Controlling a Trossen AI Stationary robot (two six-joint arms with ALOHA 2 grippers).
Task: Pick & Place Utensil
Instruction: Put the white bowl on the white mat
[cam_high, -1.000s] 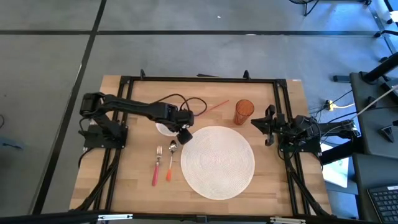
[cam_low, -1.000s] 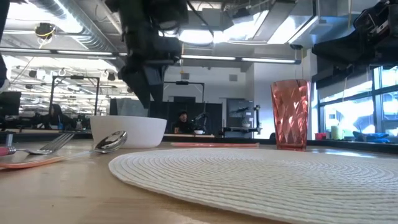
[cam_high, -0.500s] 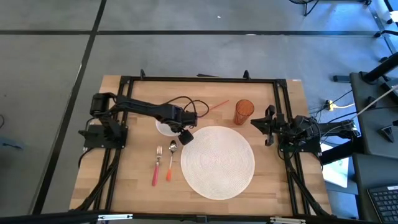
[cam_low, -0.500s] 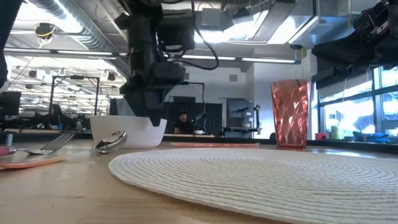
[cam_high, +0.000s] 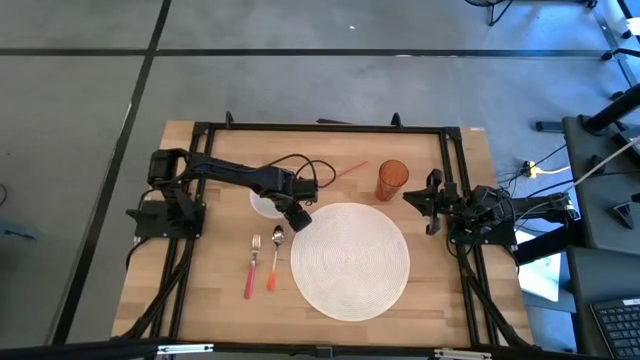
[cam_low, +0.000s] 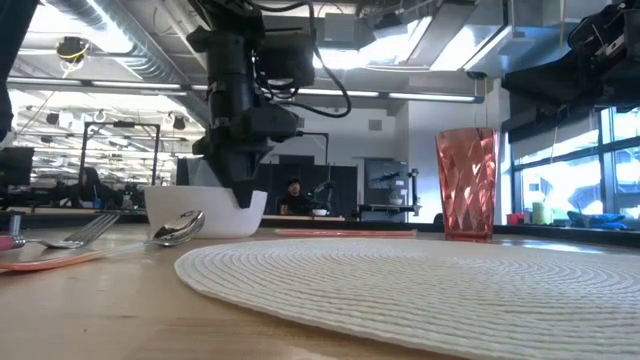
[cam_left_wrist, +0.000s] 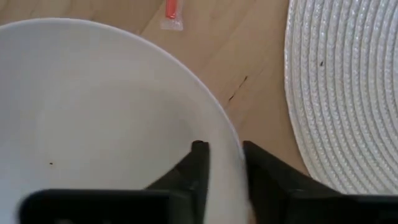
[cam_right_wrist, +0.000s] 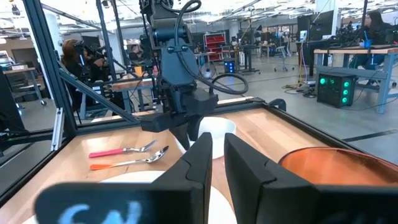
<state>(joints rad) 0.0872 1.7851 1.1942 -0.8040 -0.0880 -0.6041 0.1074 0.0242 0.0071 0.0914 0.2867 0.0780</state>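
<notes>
A white bowl (cam_high: 264, 204) stands on the wooden table, left of a round white placemat (cam_high: 350, 260). My left gripper (cam_left_wrist: 225, 149) is down at the bowl's right rim and closing on it. In front of the bowl lie a pink-handled fork (cam_high: 252, 265) and an orange-handled spoon (cam_high: 274, 255), flat on the wood and touched by nothing. My right gripper (cam_high: 422, 200) waits at the table's right edge, shut with nothing between its fingers (cam_right_wrist: 200, 149). My left gripper is closing on the bowl's rim (cam_left_wrist: 231, 132) on the side toward the placemat, one finger (cam_left_wrist: 199, 155) inside the bowl and the other (cam_left_wrist: 261, 165) outside. The fingers come from above, pointing down. The bowl (cam_low: 200, 210) stands upright with its base on the table.
An orange tumbler (cam_high: 392, 178) stands at the far side, right of the bowl. A thin red stick (cam_high: 350, 170) lies behind the bowl. A black frame (cam_high: 320, 128) rings the table. People and desks show in the room beyond.
My left gripper has come down from above the bowl onto its rim, shifting a little toward the table's far edge, and its fingers are drawing together about the rim. The bowl has stayed where it was.
</notes>
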